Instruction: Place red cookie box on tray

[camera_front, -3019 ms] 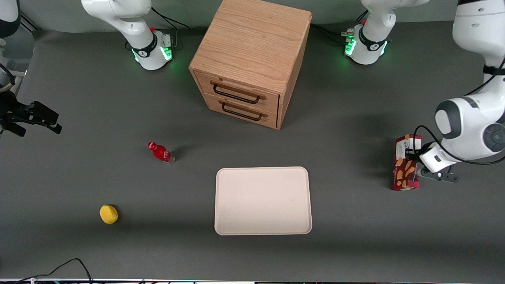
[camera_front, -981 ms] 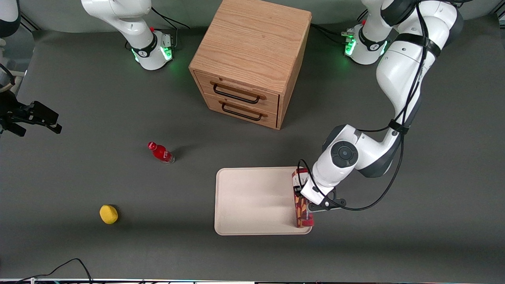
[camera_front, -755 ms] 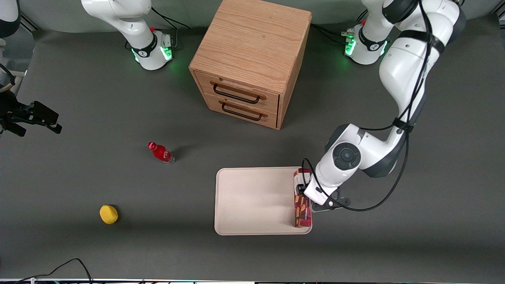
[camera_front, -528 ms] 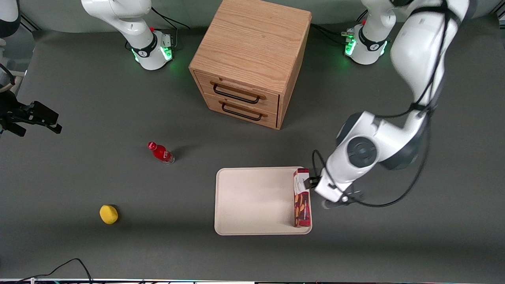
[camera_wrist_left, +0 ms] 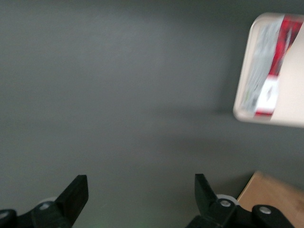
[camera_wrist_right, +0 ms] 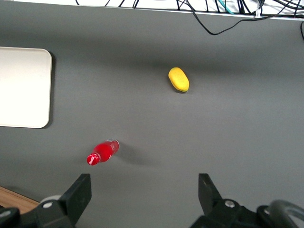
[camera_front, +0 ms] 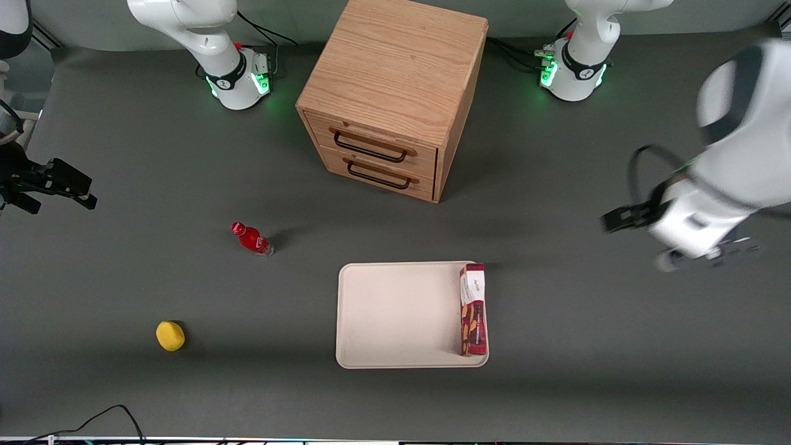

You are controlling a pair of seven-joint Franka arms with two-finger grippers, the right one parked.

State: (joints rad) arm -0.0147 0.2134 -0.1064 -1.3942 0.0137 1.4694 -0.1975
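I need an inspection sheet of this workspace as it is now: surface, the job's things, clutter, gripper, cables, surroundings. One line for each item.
Surface: dark grey table, no spill or debris seen.
Job's things: red cookie box lies on the tray, along the tray's edge toward the working arm's end; nothing grips it.
Clutter: small red bottle and yellow object on the table toward the parked arm's end, both apart from the tray.
Gripper: left gripper open and empty, above bare table, away from the tray toward the working arm's end.
Cables: black cable at the table edge nearest the front camera; more cables at the arm bases.
Surroundings: wooden drawer cabinet, both drawers shut.
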